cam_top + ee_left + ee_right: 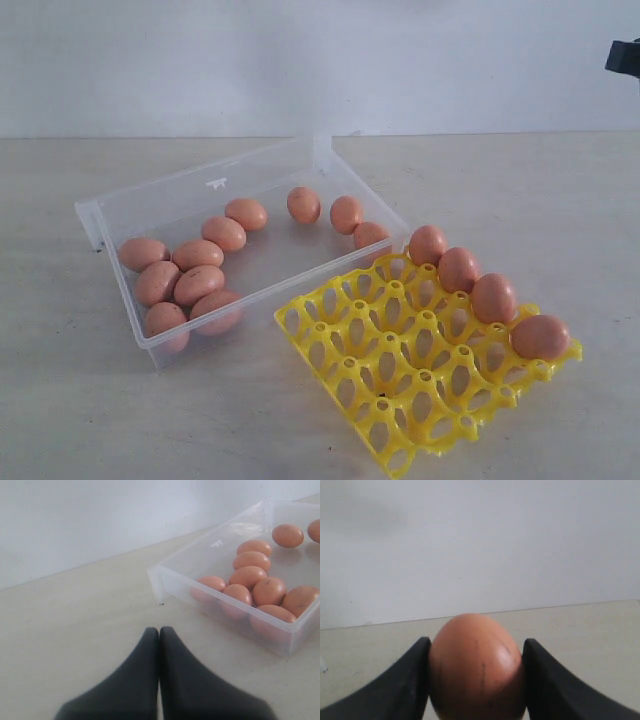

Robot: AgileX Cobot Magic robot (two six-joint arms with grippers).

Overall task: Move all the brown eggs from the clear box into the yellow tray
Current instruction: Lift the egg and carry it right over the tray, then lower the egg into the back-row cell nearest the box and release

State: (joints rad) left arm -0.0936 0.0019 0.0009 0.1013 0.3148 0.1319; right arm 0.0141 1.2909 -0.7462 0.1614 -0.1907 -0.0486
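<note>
Sitting between fingers (405,680) of the right claw (476,645), a brown egg (477,672) is grasped; left claw (159,631) clenched.

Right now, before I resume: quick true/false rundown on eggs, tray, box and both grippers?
1. The tray has four eggs in one row along one edge. True.
2. The left gripper holds an egg. False: its jaws are shut together with nothing between them, over bare table beside the box.
3. The right gripper is clamped on an egg. True.
4. The box is emptied out. False: eleven eggs show in it in the exterior view.
</note>
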